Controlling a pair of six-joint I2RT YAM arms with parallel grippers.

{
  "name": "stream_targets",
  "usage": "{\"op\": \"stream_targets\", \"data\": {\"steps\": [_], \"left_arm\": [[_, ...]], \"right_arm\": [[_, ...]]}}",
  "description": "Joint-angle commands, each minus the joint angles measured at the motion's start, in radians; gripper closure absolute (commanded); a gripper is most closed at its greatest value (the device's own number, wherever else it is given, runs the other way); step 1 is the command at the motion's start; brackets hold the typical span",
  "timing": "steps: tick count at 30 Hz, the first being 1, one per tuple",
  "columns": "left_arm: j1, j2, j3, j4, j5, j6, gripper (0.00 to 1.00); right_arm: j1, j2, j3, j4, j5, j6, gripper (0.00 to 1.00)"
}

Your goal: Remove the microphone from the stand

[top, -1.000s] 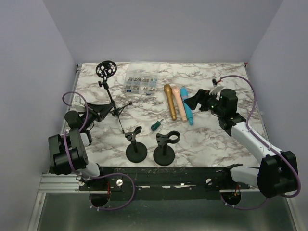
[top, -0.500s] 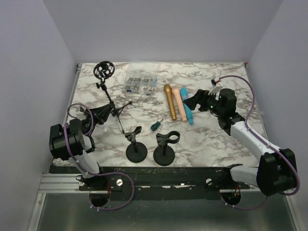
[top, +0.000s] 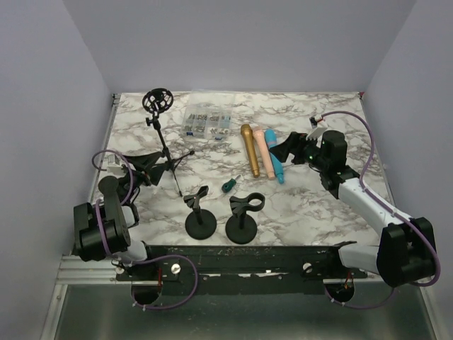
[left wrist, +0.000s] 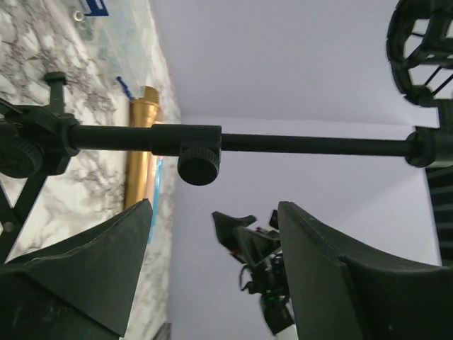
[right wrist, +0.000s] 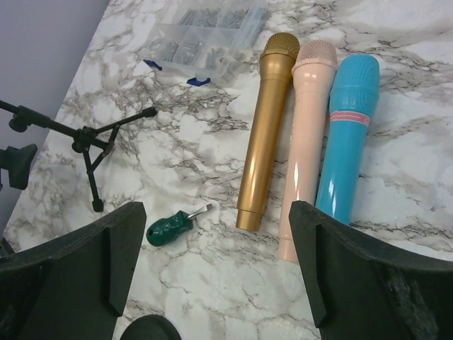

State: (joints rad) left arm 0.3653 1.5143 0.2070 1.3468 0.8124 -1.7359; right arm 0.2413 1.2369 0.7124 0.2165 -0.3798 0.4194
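Left gripper (left wrist: 214, 211) is spread and grasps nothing; the tripod stand (left wrist: 304, 144) has its pole crossing just beyond the fingertips, not touching them. Right gripper (right wrist: 216, 209), jaws wide and empty, hovers above 3 mics lying side by side on the marble table (right wrist: 177, 177): gold microphone (right wrist: 265, 127), pink microphone (right wrist: 306, 142), blue microphone (right wrist: 345, 134)

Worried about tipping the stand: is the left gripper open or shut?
Open: the left gripper has fingers wide apart, clear of the stand pole.
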Motion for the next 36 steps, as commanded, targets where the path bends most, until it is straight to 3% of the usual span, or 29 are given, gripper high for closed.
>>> {"op": "stream_targets", "data": {"steps": [1, 5, 7, 10, 15, 26, 36], "left_arm": [[0.007, -0.152, 0.011, -0.309, -0.001, 0.304, 0.25], [0.004, -0.330, 0.061, -0.688, -0.056, 0.566, 0.25], [-0.012, -0.454, 0.108, -0.962, -0.146, 0.755, 0.25], [-0.090, -0.635, 0.155, -1.162, -0.345, 1.010, 0.25], [-0.179, -0.738, 0.183, -1.193, -0.470, 1.139, 0.23], [-0.249, -0.509, 0.427, -1.391, -0.444, 1.357, 0.26], [-0.250, -0.399, 0.447, -1.307, -0.323, 1.334, 0.37]], "right_arm": [[0.004, 0.006, -0.015, 0.025, -0.020, 0.006, 0.09], [0.004, 0.007, -0.015, 0.027, -0.022, 0.007, 0.09], [0.004, 0.004, -0.015, 0.027, -0.023, 0.008, 0.09], [0.004, 0.005, -0.015, 0.030, -0.026, 0.011, 0.09], [0.005, 0.008, -0.016, 0.033, -0.032, 0.014, 0.09], [0.005, -0.025, -0.019, 0.017, -0.016, 0.004, 0.09], [0.004, -0.024, -0.020, 0.019, -0.020, 0.005, 0.09]]}}
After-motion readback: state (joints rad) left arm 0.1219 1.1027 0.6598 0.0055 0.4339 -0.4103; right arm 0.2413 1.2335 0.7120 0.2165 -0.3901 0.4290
